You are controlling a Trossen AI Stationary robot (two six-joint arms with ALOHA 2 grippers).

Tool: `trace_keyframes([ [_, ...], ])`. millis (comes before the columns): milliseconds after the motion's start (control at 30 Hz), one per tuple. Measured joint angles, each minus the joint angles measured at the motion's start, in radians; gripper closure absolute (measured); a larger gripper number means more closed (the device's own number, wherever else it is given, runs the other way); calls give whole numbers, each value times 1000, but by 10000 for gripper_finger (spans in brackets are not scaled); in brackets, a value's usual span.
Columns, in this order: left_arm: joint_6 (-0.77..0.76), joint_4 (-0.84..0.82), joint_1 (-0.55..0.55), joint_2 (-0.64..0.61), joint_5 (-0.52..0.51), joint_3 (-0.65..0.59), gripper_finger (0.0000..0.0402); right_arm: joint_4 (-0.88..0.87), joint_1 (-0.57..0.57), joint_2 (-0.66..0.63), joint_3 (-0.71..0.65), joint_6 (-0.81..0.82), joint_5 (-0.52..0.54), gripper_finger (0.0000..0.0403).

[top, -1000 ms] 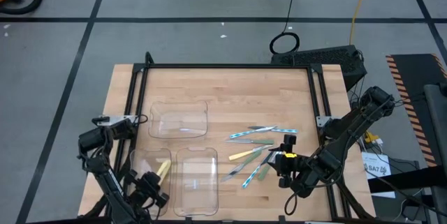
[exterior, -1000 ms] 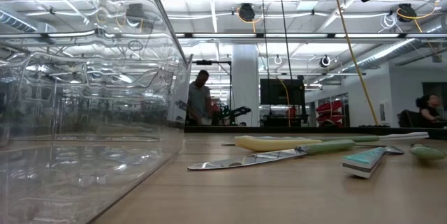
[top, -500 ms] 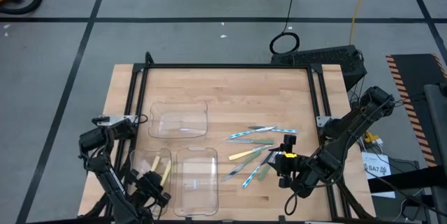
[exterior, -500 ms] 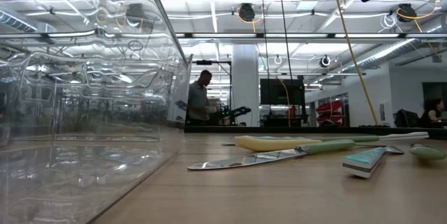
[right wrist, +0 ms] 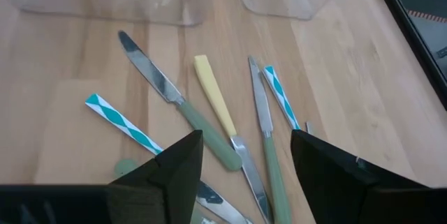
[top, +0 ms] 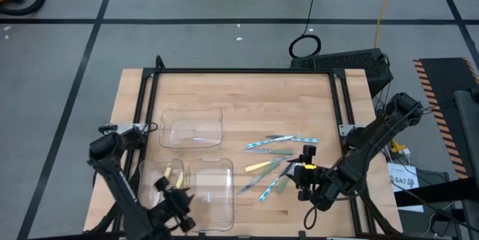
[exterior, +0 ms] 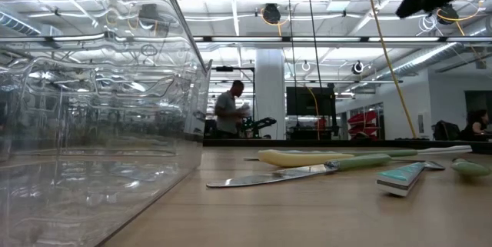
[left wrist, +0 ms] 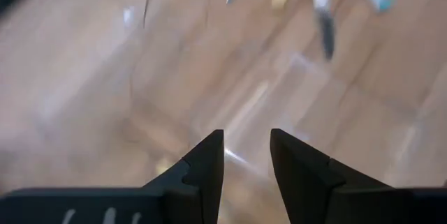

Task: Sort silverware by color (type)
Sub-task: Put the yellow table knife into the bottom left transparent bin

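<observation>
High view, left to right: left gripper (top: 171,197), jaws apart and empty, beside a yellow-handled utensil (top: 167,174) in a clear plastic tray (top: 147,167); loose coloured-handled silverware (top: 269,167) mid-table (top: 239,90); right gripper (top: 299,174), jaws wide. Only the low view shows a person (exterior: 229,113).

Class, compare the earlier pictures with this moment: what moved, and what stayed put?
The left tool let go a yellow-handled utensil in the left clear tray and drew back. The right tool and the loose silverware stayed.
</observation>
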Motion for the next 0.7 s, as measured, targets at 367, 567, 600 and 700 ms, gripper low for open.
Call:
trace_keyframes([
  [367, 737, 233, 250, 0, -107, 32, 275, 210, -60, 0, -142, -94, -2, 193],
  [567, 987, 411, 323, 0, -111, 32, 275, 536, -161, 0, -262, -265, -118, 193],
  [600, 1023, 439, 328, 0, -115, 32, 275, 586, -179, 0, -284, -287, -136, 193],
  [700, 1119, 548, 336, 0, -123, 26, 275, 708, -226, 0, -336, -334, -182, 193],
])
